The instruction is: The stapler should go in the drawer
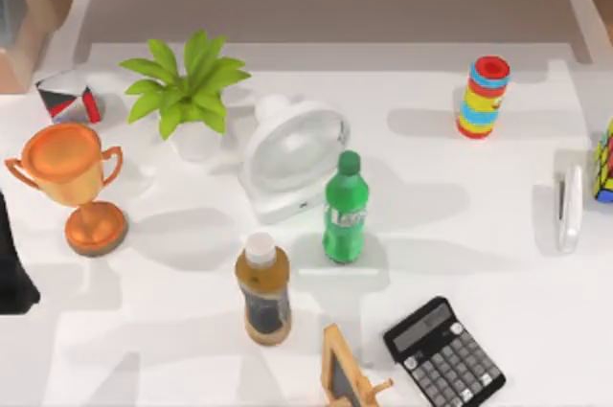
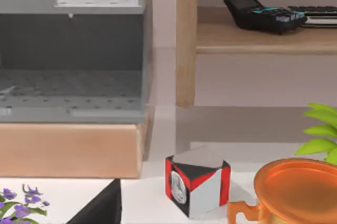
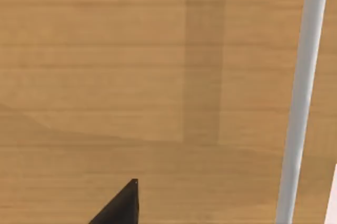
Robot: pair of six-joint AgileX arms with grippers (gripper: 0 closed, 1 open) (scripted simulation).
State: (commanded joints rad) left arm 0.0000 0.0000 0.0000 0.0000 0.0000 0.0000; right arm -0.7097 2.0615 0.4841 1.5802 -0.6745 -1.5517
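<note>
The stapler, a slim white bar with a dark line along it, lies flat near the table's right edge, beside a colourful cube. The drawer is a grey open box in a wooden frame, seen in the left wrist view behind a red, black and grey cube. My left arm is a dark shape at the table's left edge, far from the stapler. A dark corner of my left gripper shows low in its wrist view. A dark corner of my right gripper hangs over a wooden surface.
Around the table's middle stand an orange trophy, a potted plant, a white fan, a green bottle and a brown bottle. A calculator and small wooden board sit in front, a ring stack behind.
</note>
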